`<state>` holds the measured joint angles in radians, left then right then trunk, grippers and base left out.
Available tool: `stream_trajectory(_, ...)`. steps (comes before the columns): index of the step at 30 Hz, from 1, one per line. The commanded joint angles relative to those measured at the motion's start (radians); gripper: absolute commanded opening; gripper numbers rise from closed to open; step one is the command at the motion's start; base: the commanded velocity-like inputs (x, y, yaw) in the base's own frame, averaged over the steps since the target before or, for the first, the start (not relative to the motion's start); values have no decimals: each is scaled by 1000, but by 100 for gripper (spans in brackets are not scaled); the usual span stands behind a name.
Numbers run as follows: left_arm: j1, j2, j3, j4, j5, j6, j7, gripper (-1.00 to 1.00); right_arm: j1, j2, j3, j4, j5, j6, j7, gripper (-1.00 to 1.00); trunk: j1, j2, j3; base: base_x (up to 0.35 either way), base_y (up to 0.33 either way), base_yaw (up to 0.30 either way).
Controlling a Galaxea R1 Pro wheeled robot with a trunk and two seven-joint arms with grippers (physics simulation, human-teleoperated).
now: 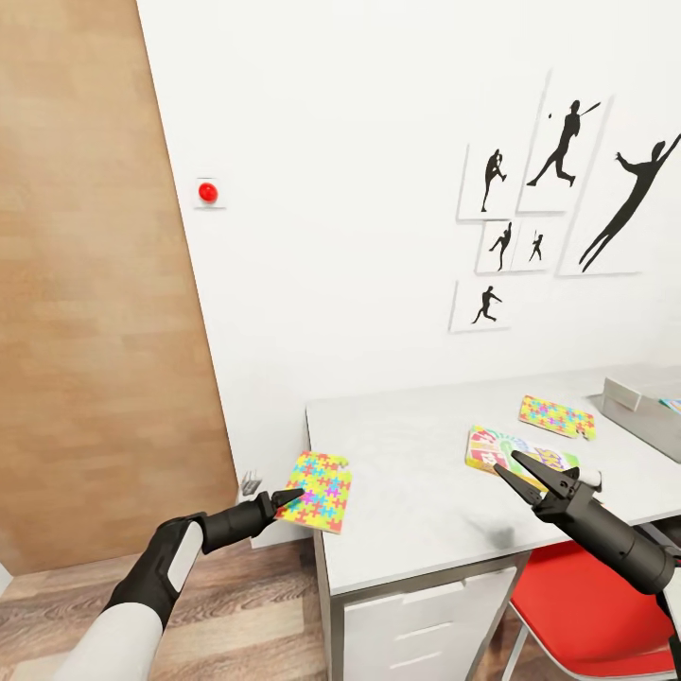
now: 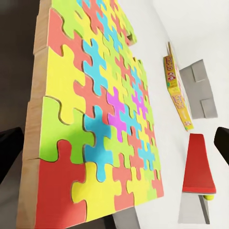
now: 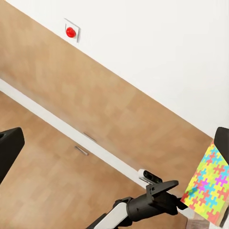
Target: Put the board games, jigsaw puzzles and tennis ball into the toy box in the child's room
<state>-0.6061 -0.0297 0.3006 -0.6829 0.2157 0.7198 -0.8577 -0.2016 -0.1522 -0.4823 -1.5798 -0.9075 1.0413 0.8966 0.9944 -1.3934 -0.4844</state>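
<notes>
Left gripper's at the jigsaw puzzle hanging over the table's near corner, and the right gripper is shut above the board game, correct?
Not quite: in the head view the right gripper is open above the board game. The left gripper is indeed at the jigsaw puzzle overhanging the table corner.

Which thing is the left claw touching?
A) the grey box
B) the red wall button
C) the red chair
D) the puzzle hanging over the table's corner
D: the left gripper has its fingertips at the edge of the puzzle overhanging the table corner.
</notes>
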Motion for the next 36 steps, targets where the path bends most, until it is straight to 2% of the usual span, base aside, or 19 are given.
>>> stream_trajectory(1, 0, -1, 4, 0, 0, 5, -3, 100, -1, 0, -1, 0, 4, 3, 5, 100, 0, -1, -1, 0, 0, 0)
stream_trajectory(2, 0, -1, 4, 0, 0, 5, -3, 100, -1, 0, -1, 0, 5, 3, 5, 100, 0, -1, -1, 0, 0, 0)
stream_trajectory(3, 0, -1, 4, 0, 0, 5, -3, -100, -1, 0, -1, 0, 5, 3, 5, 100, 0, -1, -1, 0, 0, 0)
stream_trajectory(18, 0, -1, 5, -1, 2, 11, -2, -100, -1, 0, -1, 1, 7, 3, 5, 100, 0, -1, -1, 0, 0, 0)
stream_trajectory(29, -1, -1, 2, -1, 2, 24, -1, -100, -1, 0, -1, 1, 7, 3, 5, 100, -42, 76, 33, 0, 0, 0)
stream_trajectory(33, -1, 1, 2, -12, 1, 89, -2, -100, -1, -1, -2, 1, 7, 3, 5, 100, -58, 104, 46, 0, 0, 0)
stream_trajectory(36, -1, 6, 3, -65, 2, 168, -2, -100, -1, -1, -2, 1, 7, 3, 5, 100, -69, 125, 55, 0, 0, 0)
